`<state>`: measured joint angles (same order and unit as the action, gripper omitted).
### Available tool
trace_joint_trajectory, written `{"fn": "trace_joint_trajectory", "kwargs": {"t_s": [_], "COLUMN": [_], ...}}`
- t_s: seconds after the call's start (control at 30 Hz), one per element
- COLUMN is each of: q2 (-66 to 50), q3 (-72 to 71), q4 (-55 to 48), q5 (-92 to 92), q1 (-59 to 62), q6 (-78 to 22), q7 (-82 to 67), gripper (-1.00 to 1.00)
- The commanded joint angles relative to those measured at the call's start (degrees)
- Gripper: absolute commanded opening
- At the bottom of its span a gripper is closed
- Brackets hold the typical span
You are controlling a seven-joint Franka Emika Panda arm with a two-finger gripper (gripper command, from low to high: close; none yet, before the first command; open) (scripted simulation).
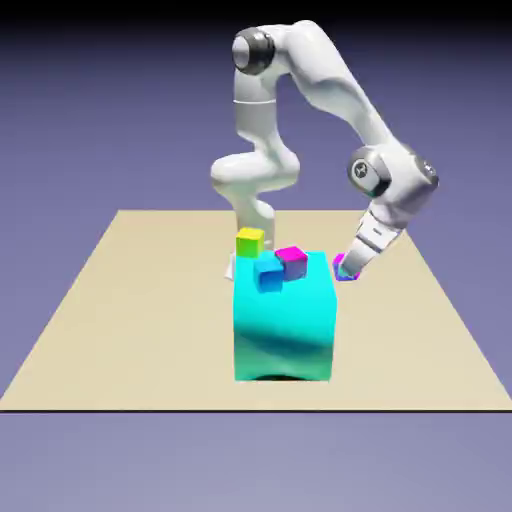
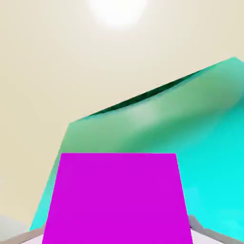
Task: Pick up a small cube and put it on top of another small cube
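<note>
Progress: the grasp appears done. The pincer [image 1: 349,266] is closed on a small magenta cube [image 2: 118,200], pinched between the finger tips. We place it near the bench [image 1: 130,320]'s right half in the exterior view, beside the big cyan block [image 1: 284,335] and apart from it; we read it as lifted, though its clearance is hard to judge.

Remaining: carry it over another small cube, lower, release. On the block, which stands toward the near edge, we note a blue cube [image 1: 267,273], a second magenta cube [image 1: 291,263] just beside it, and a yellow cube [image 1: 250,242] by the far left corner. Which is the target, we cannot tell.

Appearance: in the hand view the held cube shows one plain, flat magenta face, straight-edged; in the exterior view its lower part looks bluish violet.
</note>
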<state>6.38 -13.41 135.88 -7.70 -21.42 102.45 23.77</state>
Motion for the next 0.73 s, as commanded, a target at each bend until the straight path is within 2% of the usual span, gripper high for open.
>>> {"fn": "trace_joint_trajectory", "kwargs": {"t_s": [0.0,0.3,0.4,0.57,0.6,0.7], "q2": [2.01,17.00,17.11,19.24,19.24,18.38], "q3": [0.64,8.37,8.95,11.07,11.07,10.22], "q4": [0.27,4.56,4.99,15.28,15.28,11.13], "q5": [0.81,-9.05,-12.11,-14.14,-14.14,-13.32], "q1": [0.77,7.45,7.45,8.38,8.38,8.01], "q6": [-2.47,-24.70,-25.49,-17.11,-17.11,-20.49], "q7": [-0.26,-5.63,-6.22,-5.25,-5.25,-5.64], "gripper": [-1.00,-1.00,-1.00,-1.00,1.00,1.00]}}
